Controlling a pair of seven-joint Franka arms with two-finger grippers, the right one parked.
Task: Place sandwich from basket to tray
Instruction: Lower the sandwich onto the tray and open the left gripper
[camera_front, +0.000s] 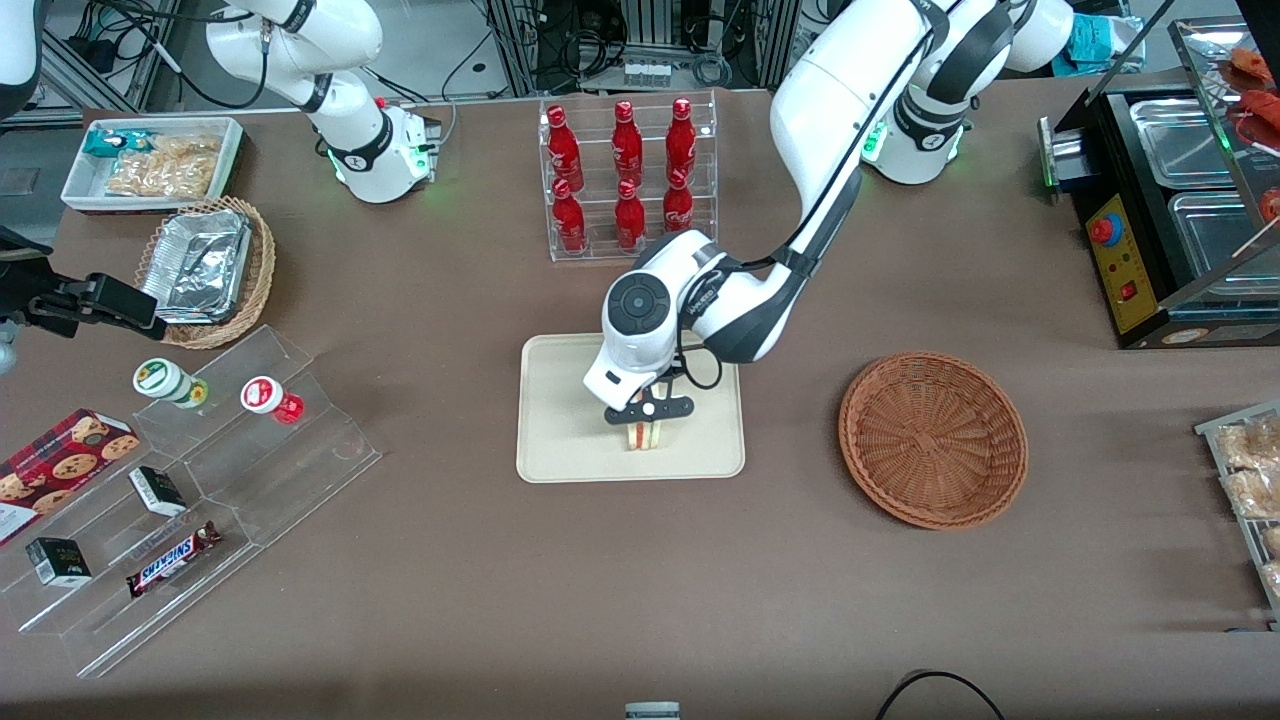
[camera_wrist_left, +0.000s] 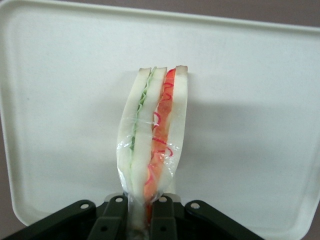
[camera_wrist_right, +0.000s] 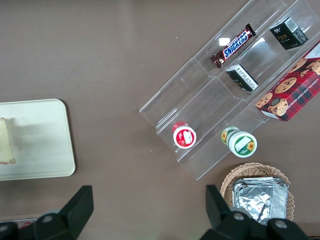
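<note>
Holding the sandwich (camera_wrist_left: 152, 145) over the tray (camera_front: 560, 450), low in the centre of the front frame, with the gripper (camera_front: 648, 418) clamped on one end of the plastic-wrapped wedge. Pinched tight between the black fingers (camera_wrist_left: 114, 220) in the wrist frame, bread edges upright, green filling on one side and red-orange on the other, cream tray surface filling nearly the whole picture beneath. Seemed at or just above the tray floor, toward its nearer edge; contact could not be told for certain. Judged as the placing step, close to its end: carried across, not yet released. Called next for a short descent if any gap remained, then spreading the fingers and lifting straight up so the wrap did not drag the wedge over. Sat empty at right of centre, well apart from the tray: the reddish-brown wicker basket (camera_front: 933, 438). Stood farther up, at upper centre above the tray: the clear rack of red bottles (camera_front: 628, 180).
</note>
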